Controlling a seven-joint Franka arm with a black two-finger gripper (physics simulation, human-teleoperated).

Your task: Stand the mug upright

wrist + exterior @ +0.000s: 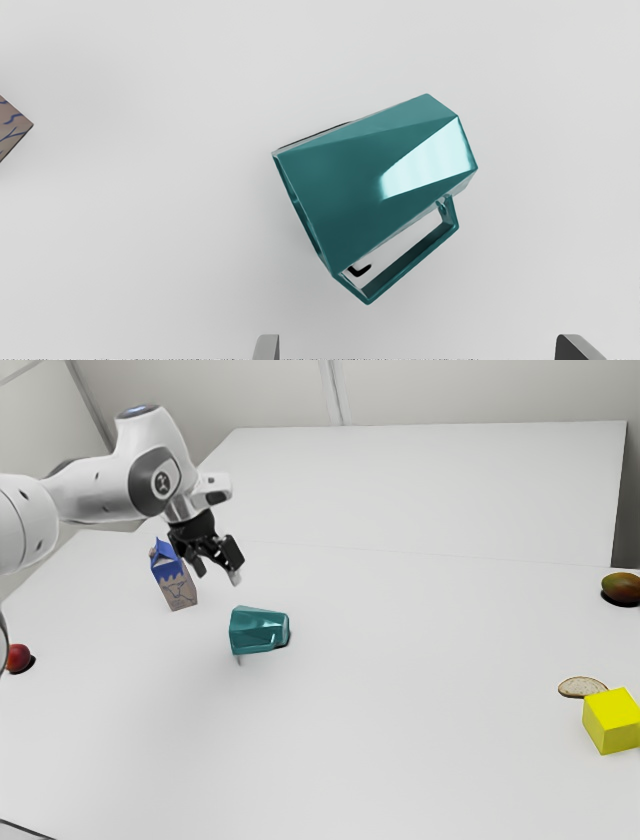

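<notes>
I had the pincer (218,573) wide open and empty above a plain white desk (400,770), its matt top crossed by a faint line beyond the pincer. Pale grey walls (480,390) rose behind. The mug (259,630) lay on its side on the desk, below and near the pincer, its handle (414,262) on the side toward the fingertips. The carton (178,590) stood near the pincer too; the block (612,722), bread (580,687) and mango (623,588) sat well away from it, toward the exterior view's right.
</notes>
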